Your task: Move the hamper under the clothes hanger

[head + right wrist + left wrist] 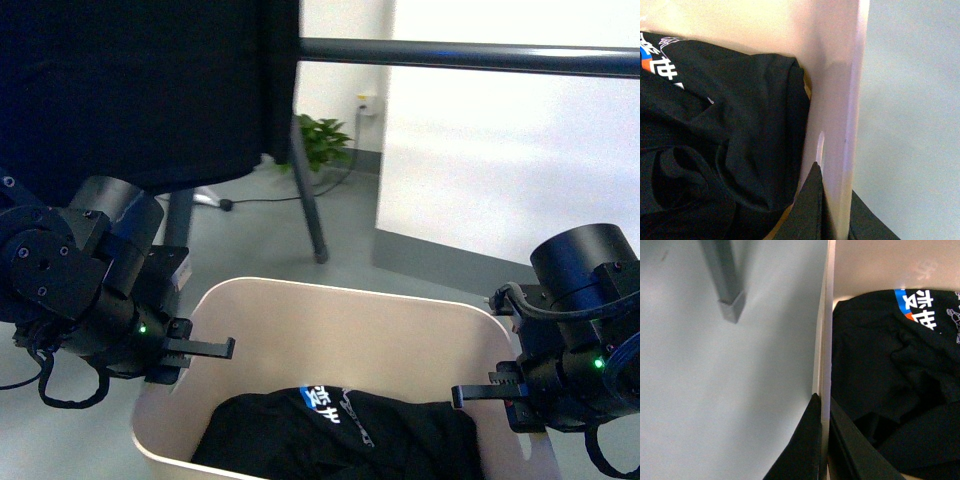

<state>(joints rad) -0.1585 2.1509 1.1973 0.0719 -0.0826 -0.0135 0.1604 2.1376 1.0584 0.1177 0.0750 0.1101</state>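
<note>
The hamper (330, 290) stands on the floor (260, 240) with a black shirt (340, 435) inside. The clothes hanger (470, 55) has its bar above and beyond the hamper's far rim. Your left pincer (215, 348) is clamped on the hamper's left wall, one finger on each side, and your right pincer (470, 393) grips the right wall the same way. You have the grasp. By my judgement, what's left is to slide the hamper forward under the bar and let go.

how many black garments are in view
2. One black garment hangs on the clothes hanger at upper left; one black printed shirt lies in the hamper below. More may be hidden beneath it.
</note>
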